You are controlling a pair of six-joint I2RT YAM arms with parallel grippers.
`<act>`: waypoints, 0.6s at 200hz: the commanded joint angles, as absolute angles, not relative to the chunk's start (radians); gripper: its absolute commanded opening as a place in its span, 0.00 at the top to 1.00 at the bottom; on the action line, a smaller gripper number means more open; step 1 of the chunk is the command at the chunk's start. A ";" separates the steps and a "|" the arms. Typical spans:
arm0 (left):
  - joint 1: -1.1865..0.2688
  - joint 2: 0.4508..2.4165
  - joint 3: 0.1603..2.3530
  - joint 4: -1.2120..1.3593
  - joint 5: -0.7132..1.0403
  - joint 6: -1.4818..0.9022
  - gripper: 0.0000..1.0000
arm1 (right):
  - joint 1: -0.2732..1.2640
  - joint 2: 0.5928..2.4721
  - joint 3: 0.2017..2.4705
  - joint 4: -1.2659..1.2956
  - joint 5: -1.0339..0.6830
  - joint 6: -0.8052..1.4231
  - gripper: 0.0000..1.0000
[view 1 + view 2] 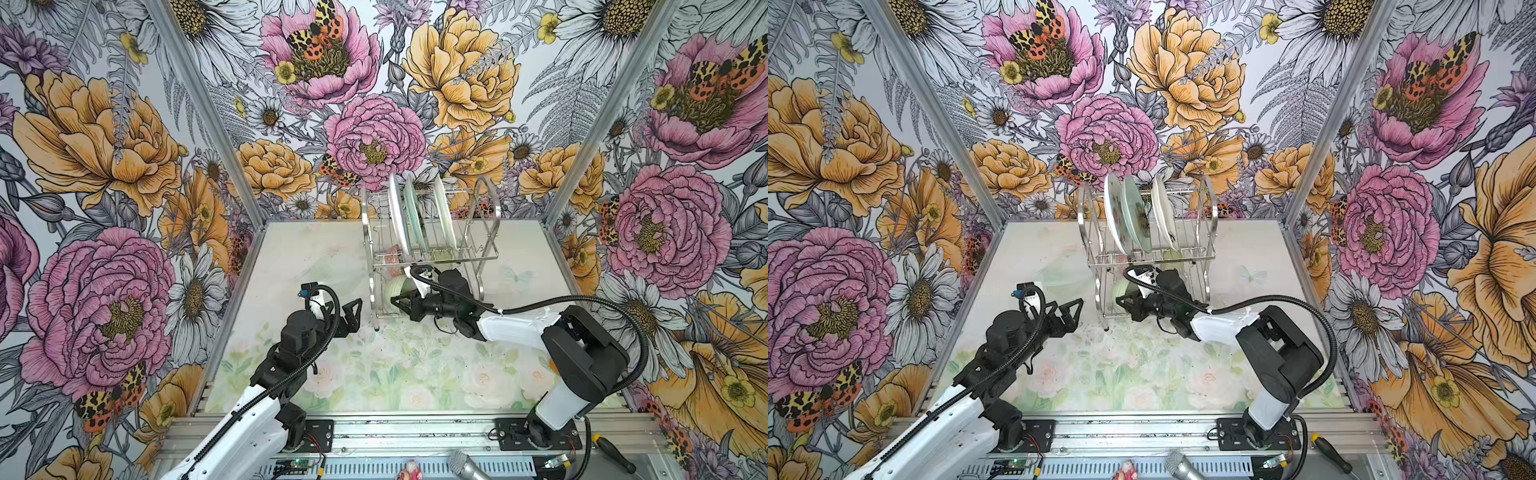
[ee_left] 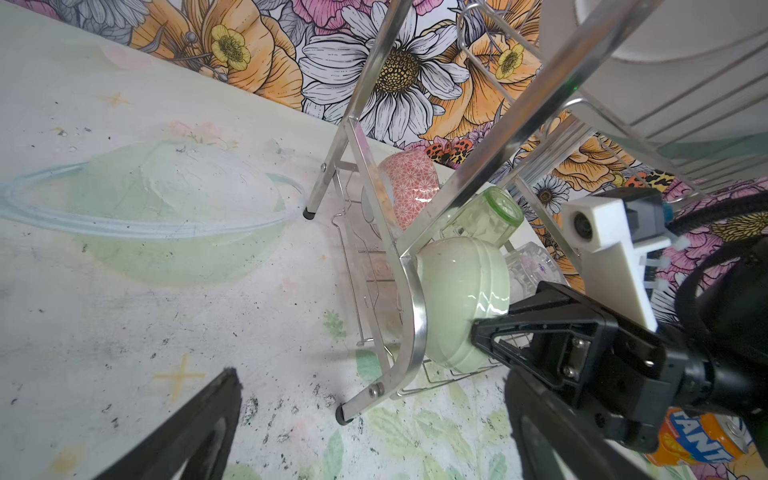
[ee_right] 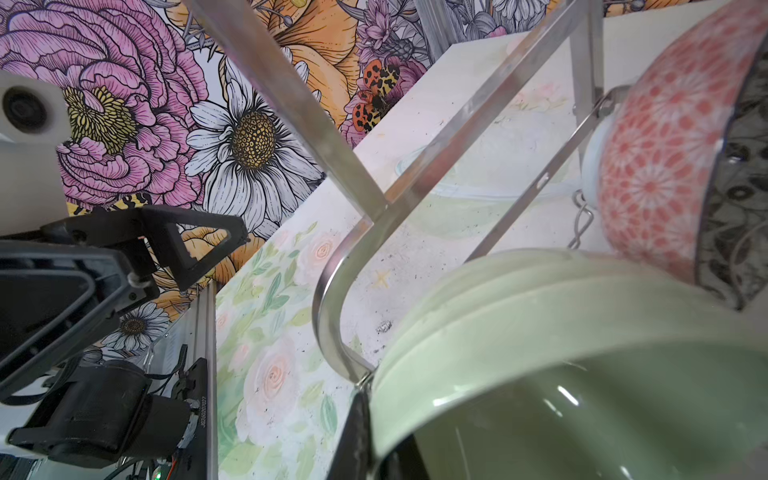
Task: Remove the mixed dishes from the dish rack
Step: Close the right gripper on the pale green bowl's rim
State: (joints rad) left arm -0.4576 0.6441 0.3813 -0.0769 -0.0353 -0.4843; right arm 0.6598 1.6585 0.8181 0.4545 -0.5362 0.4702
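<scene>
Right end effector [image 1: 401,302] was clamped on the rim of the pale green bowl [image 2: 457,291], which sat tipped on its side in the lower tier of the dish rack [image 2: 552,83]. Left end effector [image 1: 353,316] hung wide open over the counter [image 1: 415,374], just left of the rack.

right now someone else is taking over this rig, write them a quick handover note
Left gripper: open, empty, beside the dish rack.
Right gripper: shut on the rim of the pale green bowl, which lies in the lower tier.
Upper tier: white plate, aqua plate, cream plate, all upright.
Lower tier: pink patterned bowl, green tumbler, clear tumbler.
Done: no dish seen off the rack.
Left: lift the bowl out, then everything else.
</scene>
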 commanded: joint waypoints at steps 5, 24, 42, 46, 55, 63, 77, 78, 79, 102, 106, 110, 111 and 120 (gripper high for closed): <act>-0.443 0.645 0.370 -0.053 -0.046 -0.488 0.01 | 0.655 1.662 0.856 0.508 -0.545 0.472 1.00; -0.438 0.644 0.368 -0.053 -0.044 -0.488 0.01 | 0.655 1.657 0.848 0.518 -0.538 0.480 1.00; -0.435 0.644 0.368 -0.053 -0.043 -0.487 0.01 | 0.655 1.651 0.841 0.526 -0.540 0.486 1.00; -0.435 0.644 0.367 -0.054 -0.043 -0.488 0.01 | 0.655 1.648 0.839 0.527 -0.542 0.486 1.00; -0.434 0.643 0.367 -0.053 -0.043 -0.488 0.01 | 0.655 1.648 0.836 0.531 -0.550 0.490 1.00; -0.432 0.644 0.367 -0.054 -0.044 -0.488 0.01 | 0.656 1.645 0.834 0.534 -0.557 0.491 1.00; -0.429 0.645 0.367 -0.053 -0.041 -0.487 0.01 | 0.657 1.638 0.829 0.534 -0.561 0.493 1.00; -0.428 0.646 0.367 -0.053 -0.041 -0.488 0.01 | 0.657 1.637 0.829 0.534 -0.561 0.493 1.00; -0.428 0.645 0.367 -0.054 -0.041 -0.488 0.01 | 0.657 1.637 0.828 0.534 -0.560 0.492 1.00; -0.426 0.643 0.367 -0.055 -0.038 -0.489 0.01 | 0.660 1.606 0.805 0.532 -0.547 0.490 1.00; -0.426 0.641 0.366 -0.055 -0.038 -0.490 0.01 | 0.659 1.601 0.800 0.531 -0.545 0.489 1.00; -0.425 0.642 0.365 -0.055 -0.038 -0.490 0.01 | 0.659 1.594 0.795 0.530 -0.541 0.487 1.00; -0.425 0.641 0.365 -0.055 -0.038 -0.490 0.01 | 0.660 1.592 0.794 0.530 -0.540 0.487 1.00; -0.425 0.641 0.364 -0.054 -0.040 -0.494 0.01 | 0.661 1.578 0.784 0.526 -0.533 0.485 1.00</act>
State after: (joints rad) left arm -0.4351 0.6441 0.3813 -0.0769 -0.0357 -0.4843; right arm 0.6598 1.6440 0.8036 0.4557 -0.5381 0.4808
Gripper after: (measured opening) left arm 0.987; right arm 0.081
